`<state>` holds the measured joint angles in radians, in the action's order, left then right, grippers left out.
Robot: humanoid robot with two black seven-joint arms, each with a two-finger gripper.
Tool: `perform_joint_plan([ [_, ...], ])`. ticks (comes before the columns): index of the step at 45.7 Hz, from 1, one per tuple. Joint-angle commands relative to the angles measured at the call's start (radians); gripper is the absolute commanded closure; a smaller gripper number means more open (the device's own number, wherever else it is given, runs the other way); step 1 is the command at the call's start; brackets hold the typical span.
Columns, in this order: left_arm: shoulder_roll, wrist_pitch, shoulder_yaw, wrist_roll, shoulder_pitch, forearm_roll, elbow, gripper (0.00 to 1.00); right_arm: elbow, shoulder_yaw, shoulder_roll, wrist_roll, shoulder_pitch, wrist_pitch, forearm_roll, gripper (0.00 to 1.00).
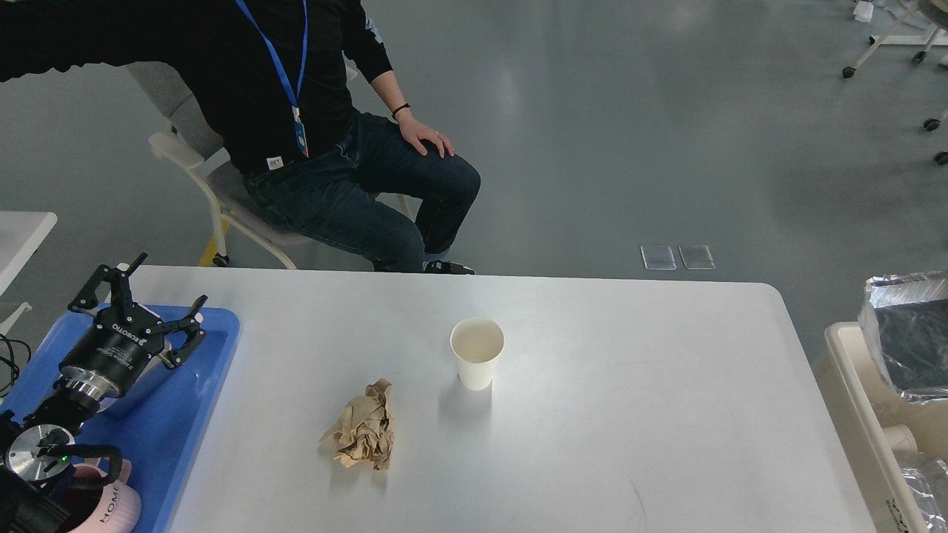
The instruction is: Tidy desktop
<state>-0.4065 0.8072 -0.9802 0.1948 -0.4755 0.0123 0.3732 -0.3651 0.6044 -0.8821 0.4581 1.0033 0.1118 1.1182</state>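
Observation:
The desktop is a wide white tabletop filling the lower view. A white paper cup stands upright near its middle. A crumpled brown paper ball lies a little to the cup's left and nearer to me. My left gripper hangs over the blue tray at the far left, fingers spread open and holding nothing, well away from cup and paper. My right gripper is out of view.
A pink cup marked HOME sits in the tray at the lower left. A beige bin with a separate foil container over it stands off the right edge. A person on a chair sits beyond the far edge. A small white table corner shows at left.

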Motion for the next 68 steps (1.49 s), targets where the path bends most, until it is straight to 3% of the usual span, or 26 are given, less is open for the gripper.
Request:
perform_joint_plan([
  [1,0.001,0.000,0.000,0.000,0.000,0.000,0.000,0.03,-0.005,0.000,-0.001,-0.001,0.003,0.000,0.000,1.00],
  [14,0.006,-0.003,-0.002,0.000,-0.002,0.000,0.000,0.03,-0.074,0.000,-0.031,-0.006,0.021,0.000,0.008,1.00],
  [32,-0.002,-0.002,0.000,0.000,0.003,0.000,0.000,0.03,-0.452,-0.002,-0.143,-0.064,0.187,0.005,0.083,1.00],
  [49,-0.008,-0.002,-0.002,0.000,0.014,0.000,0.000,0.03,-0.817,-0.005,-0.172,-0.150,0.298,0.153,0.080,1.00],
  [56,-0.009,-0.002,-0.002,0.000,0.017,0.000,0.000,0.03,-0.897,-0.022,-0.163,-0.257,0.317,0.224,0.016,1.00],
  [63,-0.017,-0.002,-0.002,0.000,0.015,0.000,0.000,0.03,-0.916,-0.020,-0.114,-0.426,0.337,0.235,-0.168,1.00],
  [68,-0.020,-0.002,-0.002,0.000,0.017,0.000,0.000,0.03,-0.916,-0.020,-0.087,-0.493,0.339,0.233,-0.232,1.00],
])
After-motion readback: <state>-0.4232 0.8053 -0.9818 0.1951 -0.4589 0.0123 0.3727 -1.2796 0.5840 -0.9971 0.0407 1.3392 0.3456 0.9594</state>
